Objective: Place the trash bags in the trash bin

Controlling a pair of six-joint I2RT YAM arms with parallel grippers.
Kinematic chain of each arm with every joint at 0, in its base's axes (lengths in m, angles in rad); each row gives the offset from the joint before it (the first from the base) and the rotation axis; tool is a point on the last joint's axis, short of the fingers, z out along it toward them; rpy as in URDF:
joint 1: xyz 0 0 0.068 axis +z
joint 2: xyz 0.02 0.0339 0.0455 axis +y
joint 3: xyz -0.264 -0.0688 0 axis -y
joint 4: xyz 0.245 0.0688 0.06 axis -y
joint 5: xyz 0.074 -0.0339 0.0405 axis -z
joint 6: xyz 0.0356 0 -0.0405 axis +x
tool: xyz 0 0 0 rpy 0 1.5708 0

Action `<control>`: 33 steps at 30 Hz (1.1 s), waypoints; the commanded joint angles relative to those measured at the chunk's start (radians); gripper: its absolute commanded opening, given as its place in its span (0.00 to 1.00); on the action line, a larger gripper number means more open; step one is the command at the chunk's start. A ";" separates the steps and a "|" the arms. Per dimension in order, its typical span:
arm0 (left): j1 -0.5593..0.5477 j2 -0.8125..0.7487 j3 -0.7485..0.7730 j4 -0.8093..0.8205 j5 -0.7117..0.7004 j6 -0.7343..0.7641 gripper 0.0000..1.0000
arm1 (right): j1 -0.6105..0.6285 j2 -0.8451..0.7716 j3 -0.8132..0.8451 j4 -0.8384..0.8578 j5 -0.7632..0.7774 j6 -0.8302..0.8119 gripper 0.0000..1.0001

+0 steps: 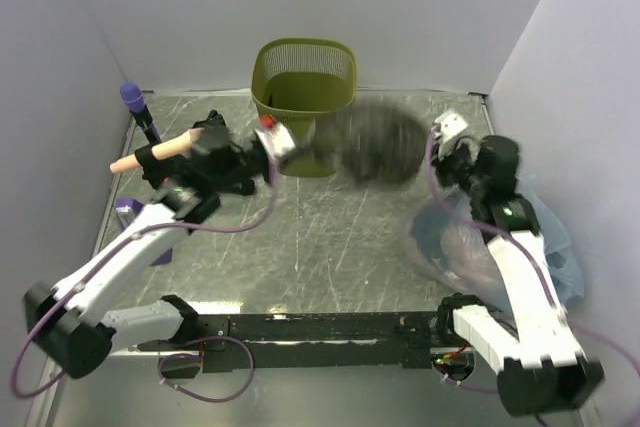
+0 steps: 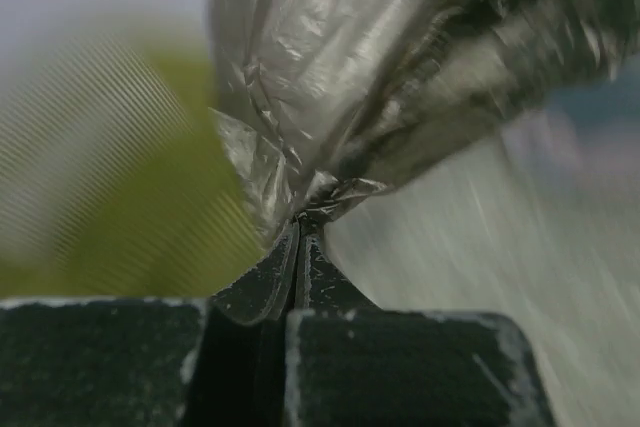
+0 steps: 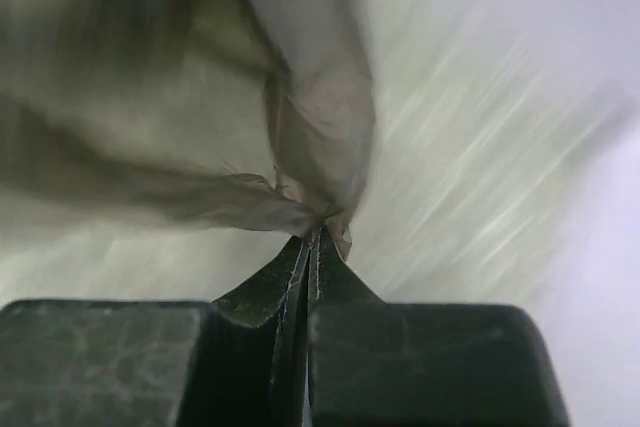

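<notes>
The dark grey trash bag (image 1: pixel 372 143) hangs blurred in the air between my two grippers, just in front and to the right of the olive-green trash bin (image 1: pixel 304 97). My left gripper (image 1: pixel 285 143) is shut on the bag's left edge; in the left wrist view the crinkly bag (image 2: pixel 400 77) rises from the closed gripper (image 2: pixel 300 232), with the bin (image 2: pixel 110 167) blurred at left. My right gripper (image 1: pixel 440 139) is shut on the bag's right edge; in the right wrist view the bag (image 3: pixel 200 137) bunches at the closed gripper (image 3: pixel 312 237).
A clear bluish bag (image 1: pixel 470 247) with pinkish contents lies on the table under the right arm. A purple-topped stand (image 1: pixel 135 107) and a tan handle (image 1: pixel 150 154) sit at the left wall. White walls enclose the table on three sides.
</notes>
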State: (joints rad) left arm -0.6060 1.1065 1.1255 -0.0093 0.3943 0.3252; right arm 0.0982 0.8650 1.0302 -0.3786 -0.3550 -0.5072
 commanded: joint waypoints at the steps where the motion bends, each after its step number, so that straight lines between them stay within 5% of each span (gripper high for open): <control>1: -0.024 -0.049 -0.078 -0.207 0.012 0.054 0.01 | -0.051 -0.050 -0.038 -0.183 -0.068 0.173 0.00; 3: -0.028 -0.001 0.046 -0.170 -0.015 0.066 0.01 | -0.049 -0.032 0.063 -0.081 -0.104 0.228 0.00; 8: -0.028 0.254 0.590 -0.037 -0.150 0.037 0.01 | -0.051 0.266 0.676 0.071 -0.093 0.363 0.00; 13: -0.083 0.274 0.668 0.441 -0.219 0.234 0.01 | -0.049 0.416 1.157 0.207 -0.134 0.368 0.00; 20: -0.166 0.340 0.603 0.972 -0.071 0.651 0.01 | -0.043 0.416 1.248 0.446 -0.145 0.435 0.00; 24: -0.190 0.543 0.761 1.202 -0.047 0.747 0.01 | -0.043 0.424 1.165 0.562 -0.110 0.369 0.00; 26: -0.175 0.688 0.950 1.052 -0.208 0.717 0.01 | -0.040 0.452 1.064 0.648 0.040 0.249 0.00; 28: -0.135 0.817 1.127 0.683 -0.390 0.590 0.01 | -0.069 0.567 1.074 0.496 0.208 0.176 0.00; 30: -0.121 0.733 0.928 0.542 -0.472 0.532 0.01 | -0.151 0.624 1.074 0.178 0.255 0.269 0.00; 33: -0.135 0.433 0.404 0.496 -0.353 0.439 0.01 | -0.196 0.454 0.803 -0.092 0.058 0.349 0.00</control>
State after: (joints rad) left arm -0.7414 1.8130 1.9274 0.7029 0.0631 0.8936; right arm -0.0410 1.3548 2.1067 0.0292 -0.2543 -0.2176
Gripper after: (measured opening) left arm 0.012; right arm 0.004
